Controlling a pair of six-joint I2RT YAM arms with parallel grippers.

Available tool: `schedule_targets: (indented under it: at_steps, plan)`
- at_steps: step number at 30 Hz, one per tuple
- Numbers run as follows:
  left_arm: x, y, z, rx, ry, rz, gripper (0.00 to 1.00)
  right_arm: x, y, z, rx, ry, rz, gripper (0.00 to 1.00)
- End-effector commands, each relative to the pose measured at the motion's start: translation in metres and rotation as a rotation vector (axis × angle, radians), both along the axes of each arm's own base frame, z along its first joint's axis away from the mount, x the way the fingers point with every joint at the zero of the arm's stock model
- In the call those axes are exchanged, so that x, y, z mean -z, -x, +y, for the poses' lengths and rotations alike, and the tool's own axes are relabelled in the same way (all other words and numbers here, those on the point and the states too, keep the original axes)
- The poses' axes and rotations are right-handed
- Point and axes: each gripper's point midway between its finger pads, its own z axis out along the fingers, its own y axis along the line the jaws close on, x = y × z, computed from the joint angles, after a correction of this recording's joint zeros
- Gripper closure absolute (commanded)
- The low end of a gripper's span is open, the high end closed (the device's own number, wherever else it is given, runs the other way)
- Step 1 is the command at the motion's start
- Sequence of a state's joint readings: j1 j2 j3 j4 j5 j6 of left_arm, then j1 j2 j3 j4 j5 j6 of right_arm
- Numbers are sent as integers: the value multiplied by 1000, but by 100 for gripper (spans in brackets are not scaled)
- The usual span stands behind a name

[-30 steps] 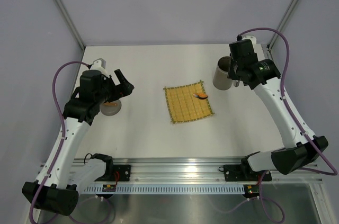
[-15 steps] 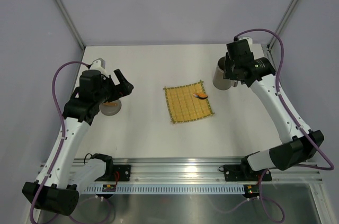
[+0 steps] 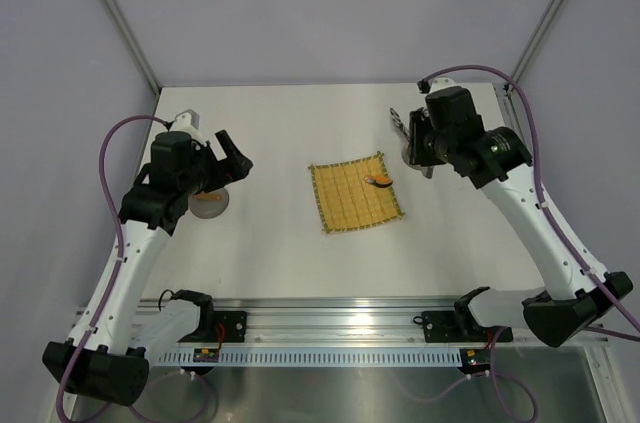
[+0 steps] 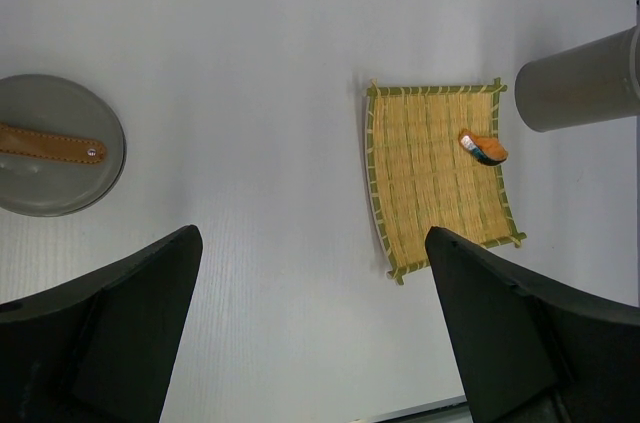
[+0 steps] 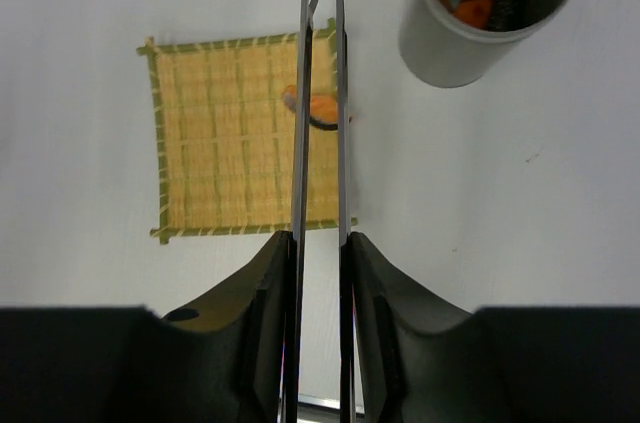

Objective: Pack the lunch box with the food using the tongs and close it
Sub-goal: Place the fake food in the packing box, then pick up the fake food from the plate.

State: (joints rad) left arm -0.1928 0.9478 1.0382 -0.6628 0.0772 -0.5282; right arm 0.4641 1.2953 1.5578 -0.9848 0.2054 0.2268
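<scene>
My right gripper [image 5: 318, 243] [image 3: 418, 138] is shut on the silver tongs [image 5: 298, 173], whose two thin arms run forward, nearly together, over the mat's right edge. The tong tips [image 3: 397, 121] show beside the wrist. One orange food piece [image 5: 322, 108] [image 3: 379, 181] lies on the yellow woven mat [image 5: 230, 133] under the tongs. The grey lunch box [image 5: 485, 13] [image 4: 580, 80] stands upright right of the mat, with orange and dark food pieces [image 5: 475, 5] inside; my right arm mostly hides it from above. My left gripper [image 4: 312, 238] [image 3: 232, 161] hangs open with nothing between its fingers.
The round grey lid [image 4: 55, 143] [image 3: 208, 203] with a brown leather strap lies flat at the left, below my left arm. The mat [image 3: 355, 195] sits mid-table. Metal frame posts stand at the back corners and a rail runs along the near edge.
My right arm is still over the lunch box, carrying the tongs. The left arm has not moved.
</scene>
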Motion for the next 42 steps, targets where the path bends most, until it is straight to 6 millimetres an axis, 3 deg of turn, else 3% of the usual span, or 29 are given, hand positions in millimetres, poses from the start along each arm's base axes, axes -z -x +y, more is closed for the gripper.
schedule_targets:
  at_steps: [1,5,11,23,31,42]
  plan:
    - [-15,-9,-3,6,23,-52,1,22,16,24,-127,40,64,63]
    - [-14,-10,-4,5,29,-48,1,64,22,34,-127,55,157,63]
    - [-12,-8,-2,2,23,-45,1,106,23,36,-84,61,237,63]
    - [-14,-5,-2,6,23,-53,1,133,11,34,-60,126,273,64]
    - [-14,-3,-3,11,23,-52,1,123,-2,34,-31,130,223,66]
    - [-14,-3,-3,16,25,-56,1,144,10,37,-61,157,313,69]
